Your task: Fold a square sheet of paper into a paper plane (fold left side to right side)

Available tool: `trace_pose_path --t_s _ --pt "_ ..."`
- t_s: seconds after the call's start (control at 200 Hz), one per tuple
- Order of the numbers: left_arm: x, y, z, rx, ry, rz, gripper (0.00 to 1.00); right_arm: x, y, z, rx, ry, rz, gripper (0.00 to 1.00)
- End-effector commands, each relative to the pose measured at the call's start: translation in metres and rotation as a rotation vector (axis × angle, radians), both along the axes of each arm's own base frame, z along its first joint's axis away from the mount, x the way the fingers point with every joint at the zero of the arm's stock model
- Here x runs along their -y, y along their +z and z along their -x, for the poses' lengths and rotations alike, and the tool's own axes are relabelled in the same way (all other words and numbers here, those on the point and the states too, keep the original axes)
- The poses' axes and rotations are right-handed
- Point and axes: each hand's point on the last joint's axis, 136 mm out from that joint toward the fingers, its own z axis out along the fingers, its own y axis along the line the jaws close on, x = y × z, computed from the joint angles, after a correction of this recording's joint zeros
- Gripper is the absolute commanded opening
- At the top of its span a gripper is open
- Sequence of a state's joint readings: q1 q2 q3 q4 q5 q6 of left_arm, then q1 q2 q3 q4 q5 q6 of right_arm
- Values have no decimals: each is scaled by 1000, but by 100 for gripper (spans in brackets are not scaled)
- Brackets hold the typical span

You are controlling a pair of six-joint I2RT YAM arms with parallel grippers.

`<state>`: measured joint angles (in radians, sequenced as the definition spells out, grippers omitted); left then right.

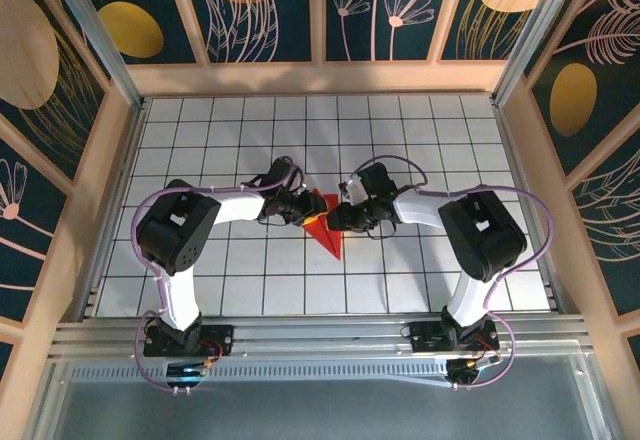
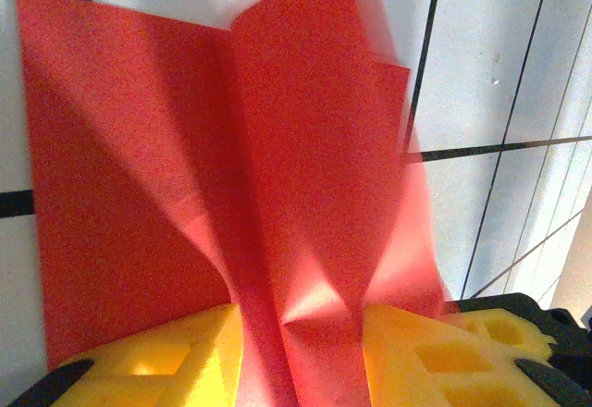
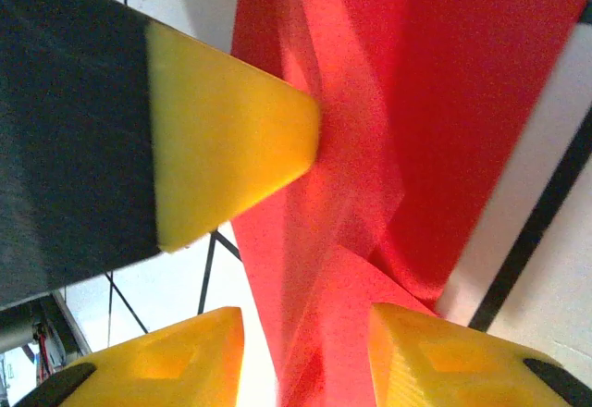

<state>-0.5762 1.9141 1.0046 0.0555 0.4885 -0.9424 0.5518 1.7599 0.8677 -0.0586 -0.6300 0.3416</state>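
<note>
Bench (image 1: 420, 130): white grid tiles with dark lines, patterned panels on the far side and both flanks.

Left arm (image 1: 185, 225) and right arm (image 1: 480, 225): both reach inward and meet near the bench centre.

Red paper sheet (image 1: 328, 235): lies at bench centre between the two wrists, partly folded. Top view shows a narrow point toward the near edge, with the upper part raised off the tiles between the end effectors. Left wrist view shows a centre crease standing up as a ridge, flaps spread to either side over the tiles, far edge blurred.

Left end effector (image 1: 298, 209): released. Left fingers (image 2: 166, 356) stand apart and the ridge runs through the gap. Whether the pads touch the paper I cannot tell.

Right end effector (image 1: 340, 218): released. Right fingers (image 3: 453, 356) stand apart with a fold of paper passing between them.

Right wrist view: one yellow left fingertip (image 3: 231, 134) touches the side of the raised fold.
</note>
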Motion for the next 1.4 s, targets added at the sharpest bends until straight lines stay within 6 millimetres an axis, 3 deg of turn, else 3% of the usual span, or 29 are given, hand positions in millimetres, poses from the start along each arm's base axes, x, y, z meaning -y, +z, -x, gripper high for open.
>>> trace_pose_path --t_s 0.0,0.29,0.631,0.761,1.231,1.396 --pt "-12 -23 8 -42 4 -87 40 9 11 -6 31 -26 -15 43" --pt "-11 -24 8 -43 5 -86 40 6 18 0 31 -27 -66 47" --pt "-11 -23 8 -40 4 -86 40 9 37 -15 36 -91 -187 45" --pt "-11 -23 8 -40 5 -87 40 9 34 -15 13 -91 -199 45" --pt "-12 -21 8 -37 5 -88 40 -2 16 -14 -38 -78 -186 32" --pt "-13 -22 8 -38 7 -91 40 0 14 -15 -32 -85 -171 16"
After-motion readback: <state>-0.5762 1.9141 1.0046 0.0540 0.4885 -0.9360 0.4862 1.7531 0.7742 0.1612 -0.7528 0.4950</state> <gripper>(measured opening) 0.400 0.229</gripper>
